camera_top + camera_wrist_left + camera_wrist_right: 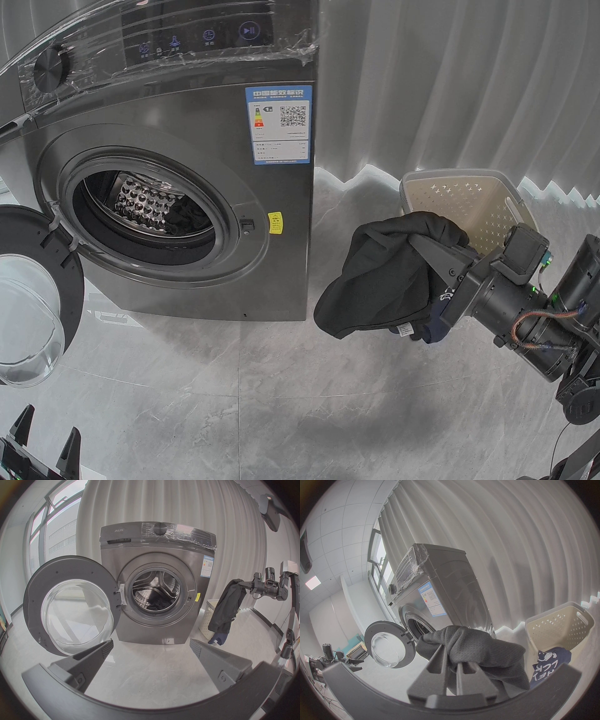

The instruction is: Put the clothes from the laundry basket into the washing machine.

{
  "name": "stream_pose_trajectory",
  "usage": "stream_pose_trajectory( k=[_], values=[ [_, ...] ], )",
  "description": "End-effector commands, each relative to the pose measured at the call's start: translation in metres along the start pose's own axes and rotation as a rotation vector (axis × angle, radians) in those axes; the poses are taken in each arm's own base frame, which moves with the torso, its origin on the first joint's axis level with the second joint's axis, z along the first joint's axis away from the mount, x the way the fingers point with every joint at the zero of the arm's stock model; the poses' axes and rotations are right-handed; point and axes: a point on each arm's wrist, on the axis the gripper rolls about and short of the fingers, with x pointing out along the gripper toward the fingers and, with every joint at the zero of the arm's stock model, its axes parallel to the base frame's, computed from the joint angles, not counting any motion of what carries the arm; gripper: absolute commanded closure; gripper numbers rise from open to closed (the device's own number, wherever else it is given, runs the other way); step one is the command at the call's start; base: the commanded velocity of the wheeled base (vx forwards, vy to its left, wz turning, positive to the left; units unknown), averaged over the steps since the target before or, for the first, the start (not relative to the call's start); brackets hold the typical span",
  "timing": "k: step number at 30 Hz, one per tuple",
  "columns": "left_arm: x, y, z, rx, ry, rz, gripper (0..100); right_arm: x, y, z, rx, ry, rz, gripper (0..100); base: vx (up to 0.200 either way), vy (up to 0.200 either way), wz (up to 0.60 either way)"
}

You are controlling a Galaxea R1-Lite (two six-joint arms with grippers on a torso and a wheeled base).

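Left pincer (150, 641) spread wide facing the washing machine (275, 250), its door (28, 312) open, right pincer (451, 661) pinching a black garment (381, 281) near the laundry basket (437, 200), above the floor (281, 387)

The washing machine (187, 262) is showing a brushed dark grey body, and its drum (140, 201) is gleaming silver with a regular dimpled pattern. A blue and white label (279, 125) with coloured bars and a small yellow sticker (275, 222) are standing out on its front. The door (34, 234) is framing clear glass in a black ring. The laundry basket (475, 200) is looking cream, pierced with rows of small cross-shaped holes. The black garment (381, 275) is showing a fine mesh weave, while the navy garment (550, 664) is carrying white lettering. The curtain (469, 81) is hanging white in pleats, and the floor (281, 387) is showing pale grey marble veining. The right end effector (451, 664) and left end effector (150, 642) are both looking matte dark grey.
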Motion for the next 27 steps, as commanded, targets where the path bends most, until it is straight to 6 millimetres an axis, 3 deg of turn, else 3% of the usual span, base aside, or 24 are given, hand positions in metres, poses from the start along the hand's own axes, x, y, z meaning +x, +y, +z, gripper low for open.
stream_pose_trajectory(
  k=[1,6,12,20,27],
  values=[
    [0.0001,0.0003,-0.0053,-0.002,0.001,0.001,0,0.0001,-0.0002,-0.0008,-0.001,0.003,-0.001,100,0.000,0.200,0.00],
    [0.0001,0.0002,-0.0053,0.000,0.001,-0.001,0,0.0004,-0.0009,-0.0003,-0.001,0.001,-0.004,100,0.000,0.200,0.00],
    [0.0002,0.0003,-0.0052,0.000,0.002,0.001,0,0.0004,-0.0013,-0.0003,-0.001,0.001,-0.005,100,0.000,0.000,0.00],
    [0.0001,0.0003,-0.0053,0.000,0.001,0.001,0,0.0002,-0.0017,-0.0005,-0.002,0.002,-0.007,100,-0.200,0.000,0.00],
    [0.0001,0.0003,-0.0053,0.000,0.001,0.001,0,0.0004,-0.0019,-0.0017,-0.002,0.006,-0.008,100,0.000,0.000,0.00]
  ],
)
